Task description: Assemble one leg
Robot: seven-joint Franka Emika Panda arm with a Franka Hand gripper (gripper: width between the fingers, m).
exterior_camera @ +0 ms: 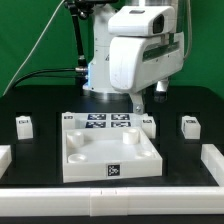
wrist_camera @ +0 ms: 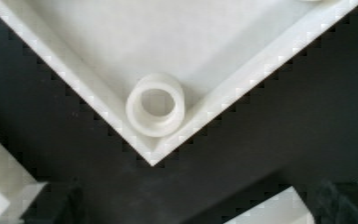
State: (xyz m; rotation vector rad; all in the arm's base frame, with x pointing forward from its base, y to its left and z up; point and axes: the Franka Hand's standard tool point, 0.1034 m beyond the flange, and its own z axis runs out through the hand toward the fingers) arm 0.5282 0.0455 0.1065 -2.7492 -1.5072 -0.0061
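Small white legs with tags lie on the black table in the exterior view, one at the left (exterior_camera: 23,124) and one at the right (exterior_camera: 190,125). Two similar small blocks sit at the tray's back corners (exterior_camera: 68,117) (exterior_camera: 148,122). The large white square tray (exterior_camera: 80,160) lies in the middle. My gripper (exterior_camera: 140,106) hangs over its back right corner. In the wrist view the gripper (wrist_camera: 185,212) is open and empty, with dark fingers (wrist_camera: 43,205) spread wide. Below it is a tray corner (wrist_camera: 87,60) with a round socket (wrist_camera: 155,103). White parts show at the lower left and bottom right in the wrist view.
The marker board (exterior_camera: 110,122) with several tags lies along the tray's back edge. White rails stand at the front left (exterior_camera: 4,158) and front right (exterior_camera: 214,160) of the table. A green backdrop and cables are behind the arm.
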